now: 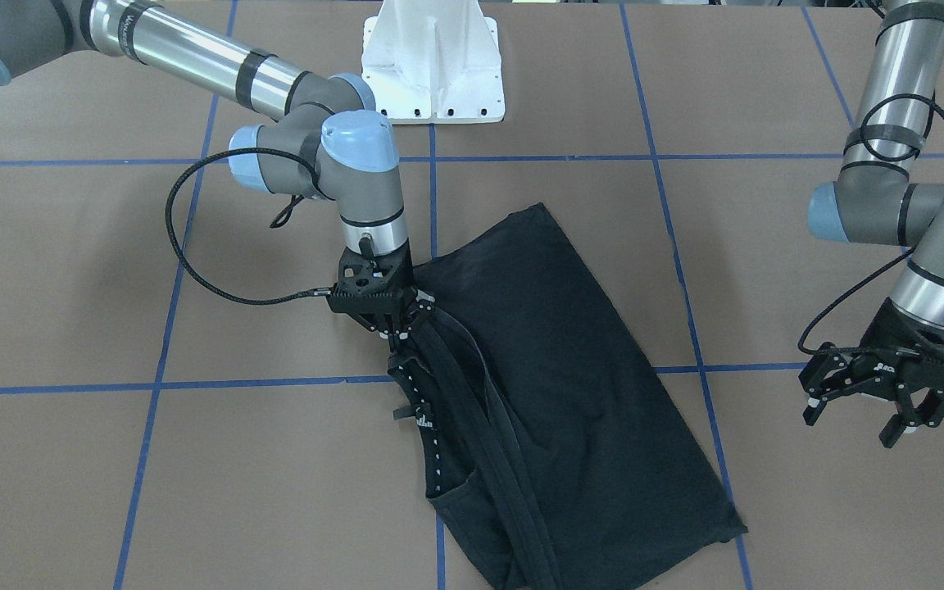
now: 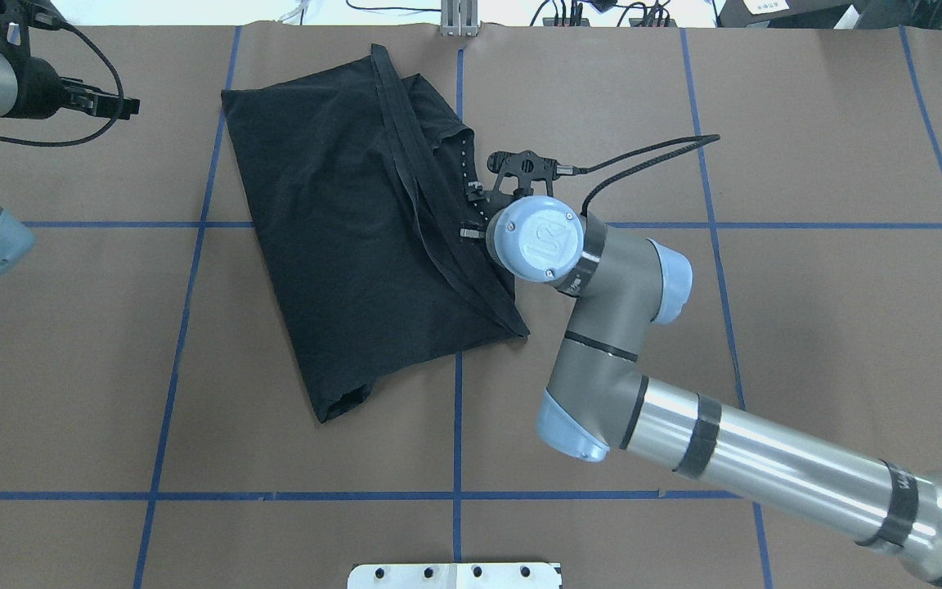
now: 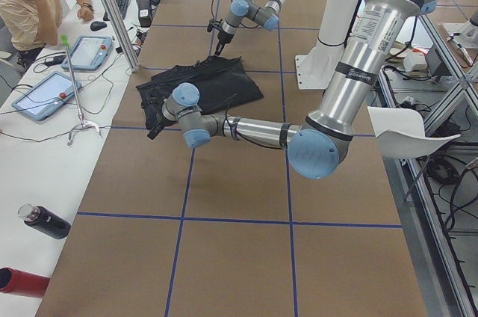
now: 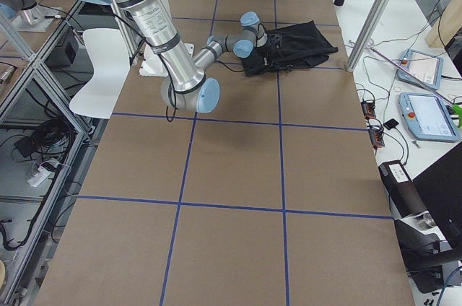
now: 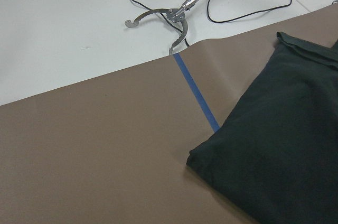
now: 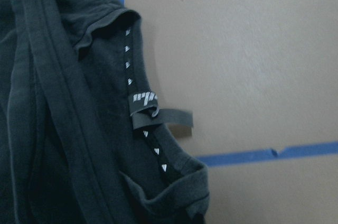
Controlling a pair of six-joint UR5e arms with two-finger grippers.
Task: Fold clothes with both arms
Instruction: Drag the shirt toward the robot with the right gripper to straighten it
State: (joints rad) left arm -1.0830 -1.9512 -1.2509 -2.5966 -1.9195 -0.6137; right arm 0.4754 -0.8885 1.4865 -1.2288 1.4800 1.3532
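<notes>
A black T-shirt [image 1: 570,360] lay partly folded on the brown surface [image 1: 193,492]. In the front-facing view it ran on a slant from the centre of the frame to the lower right. The right tool [image 1: 397,332] stood just left of centre, narrowed on the bunched hems at the shirt's neck side. The fabric looked drawn up into it, so it appeared to hold the cloth. The left tool [image 1: 853,418] hung at the right edge of the frame, spread wide, holding nothing and well apart from the shirt.

The cloth looked light, limp and several layers thick along that edge, and likely to sag and slide out of square if lifted by one point. The doubled hem bands seemed a firmer hold than the thin body fabric, and so did the collar by its small neck tag [image 6: 143,100]. The free corner at the lower right offered the idle tool an obvious second grip.

Room was tightest at the top of the overhead view, where the shirt's end lay near the surface's edge (the left wrist view showed cables just beyond it). Broad brown surface ruled with blue tape lines [image 1: 161,385] showed on either side of the shirt.
</notes>
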